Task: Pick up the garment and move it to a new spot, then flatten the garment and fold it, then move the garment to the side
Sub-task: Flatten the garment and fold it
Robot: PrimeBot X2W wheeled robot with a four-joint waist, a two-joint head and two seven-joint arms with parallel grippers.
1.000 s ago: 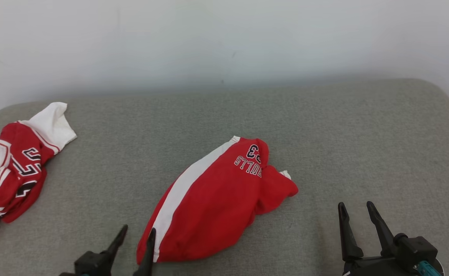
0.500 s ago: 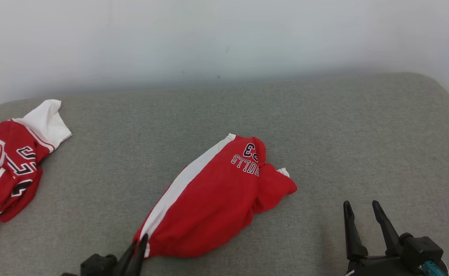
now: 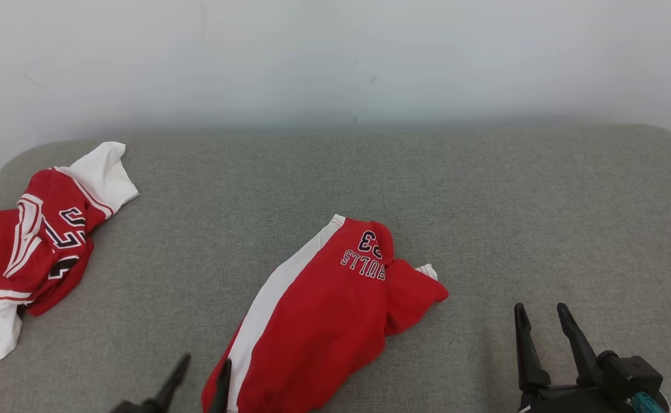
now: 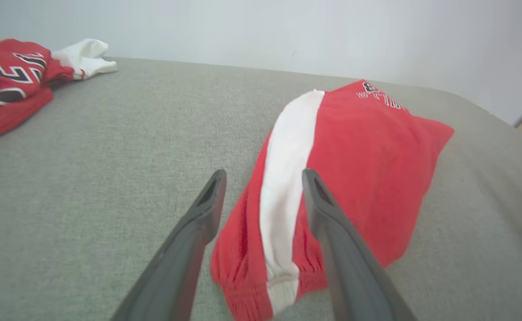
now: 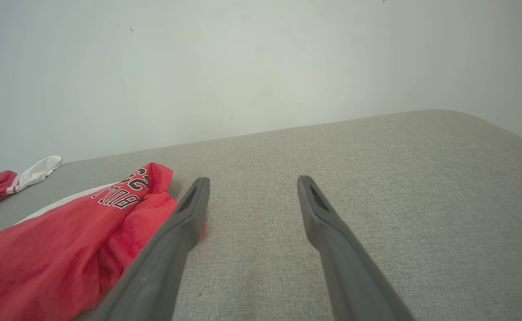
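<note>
Red shorts (image 3: 324, 321), near edge inside the spread left gripper (image 4: 264, 174), not pinched, right gripper (image 3: 540, 307) spread wide, holding nothing

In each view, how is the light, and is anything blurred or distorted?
Head view: soft, even light, no glare; the lettering on the red garment is sharp. Left wrist view: the wide lens bends the grey cushion; the garment's near hem is blurred. Right wrist view: the right gripper looks soft close to the lens.

Crumpled red-white jersey (image 3: 43, 252) lies on grey cushion (image 3: 484, 218).
</note>
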